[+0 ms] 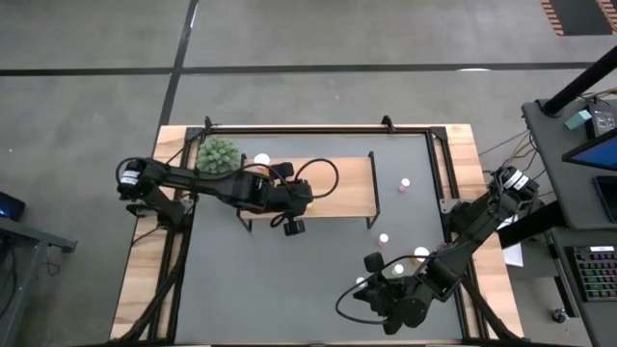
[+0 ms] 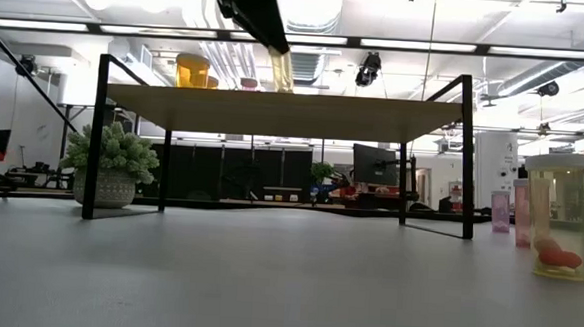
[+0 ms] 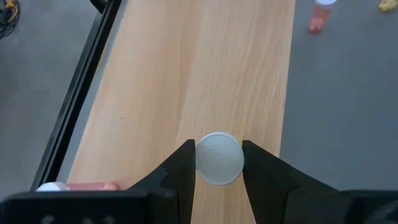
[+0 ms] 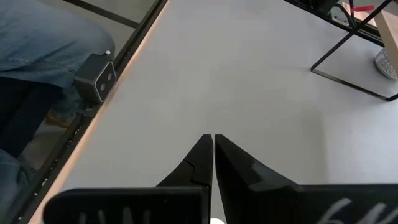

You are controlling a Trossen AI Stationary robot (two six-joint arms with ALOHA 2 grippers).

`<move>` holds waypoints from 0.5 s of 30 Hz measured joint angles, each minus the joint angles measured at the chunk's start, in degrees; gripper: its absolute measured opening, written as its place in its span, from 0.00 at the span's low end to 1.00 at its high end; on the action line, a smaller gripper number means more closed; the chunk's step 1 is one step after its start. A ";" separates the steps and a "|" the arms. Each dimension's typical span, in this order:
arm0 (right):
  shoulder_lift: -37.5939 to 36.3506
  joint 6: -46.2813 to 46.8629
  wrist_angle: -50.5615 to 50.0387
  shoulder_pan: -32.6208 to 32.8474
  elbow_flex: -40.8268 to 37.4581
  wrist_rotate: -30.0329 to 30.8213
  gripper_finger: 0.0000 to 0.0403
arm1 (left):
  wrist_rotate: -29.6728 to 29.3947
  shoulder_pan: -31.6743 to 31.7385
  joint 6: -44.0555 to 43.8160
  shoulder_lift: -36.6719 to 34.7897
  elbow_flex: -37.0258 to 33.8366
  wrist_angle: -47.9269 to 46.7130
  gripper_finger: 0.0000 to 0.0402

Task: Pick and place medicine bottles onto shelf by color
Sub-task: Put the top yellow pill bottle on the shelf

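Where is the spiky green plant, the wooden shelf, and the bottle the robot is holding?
spiky green plant [image 1: 219,154], high view, middle of the ball.
wooden shelf [image 3: 186,74], left wrist view, bare board top.
held bottle [image 3: 219,158], left wrist view, its white cap.

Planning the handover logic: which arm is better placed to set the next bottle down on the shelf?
Left. The left gripper is over the shelf with its jaws shut on a white-capped bottle. The right gripper is shut with nothing in it, low over the table, away from the shelf.
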 joint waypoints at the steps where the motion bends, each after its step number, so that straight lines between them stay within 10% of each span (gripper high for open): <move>1: 0.00 0.00 0.00 0.00 0.00 0.00 0.02 | 0.00 0.01 0.02 0.30 0.00 -0.02 0.24; 15: 0.00 0.55 0.00 0.00 0.00 0.01 0.02 | -0.02 0.02 -0.13 0.63 -0.03 0.28 0.31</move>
